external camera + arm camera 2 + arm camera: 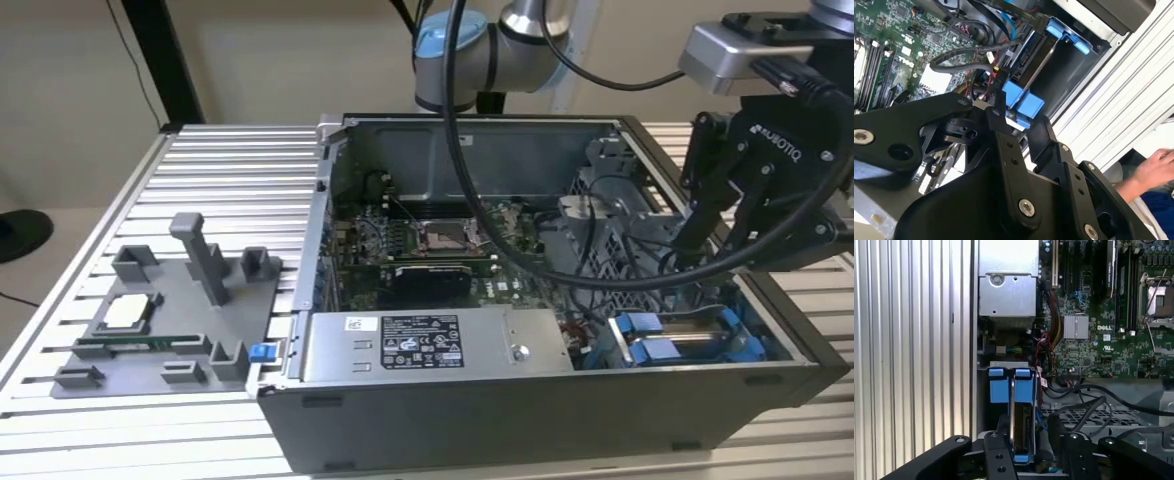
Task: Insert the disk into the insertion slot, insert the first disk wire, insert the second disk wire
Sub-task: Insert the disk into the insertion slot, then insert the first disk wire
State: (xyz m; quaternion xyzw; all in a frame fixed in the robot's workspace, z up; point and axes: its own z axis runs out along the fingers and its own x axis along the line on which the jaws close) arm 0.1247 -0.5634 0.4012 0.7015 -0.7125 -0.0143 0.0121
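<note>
Clearance concerns at the disk [1023, 421] and the insertion slot [1009, 364]

**Position of the work.** In the first wrist view the disk stands on edge inside the insertion slot. The slot is in the corner of the computer case [534, 420], next to the slatted table [914, 340]. The blue carrier tabs [1009, 385] sit at the far end. Whether the disk is fully home cannot be told.

**Gripper.** The gripper [1019, 122] is lowered over the slot, with its fingers [998, 452] open in the air above the disk. A dark gap shows beside one finger, so I judge the disk not clamped.

**Wiring.** Black cables [1089, 392] lie loose across the perforated cage [1079, 415], just beside the gripper. Red wires [1043, 347] hang near the slot's far end. No connection to the disk can be made out.

**Risks, as judged:**
- A finger could catch a loose cable on any sideways or upward move and drag it across the board.
- The fingers are above the carrier, outside the slot, but if they go down a small skew could bind them or tilt the carrier and jam it.
- Pressing on a carrier that is not square could leave the disk short of its seat.
- A person's hand [1154, 167] rests near the table edge in the second wrist view, close to where the arm is working.
</note>
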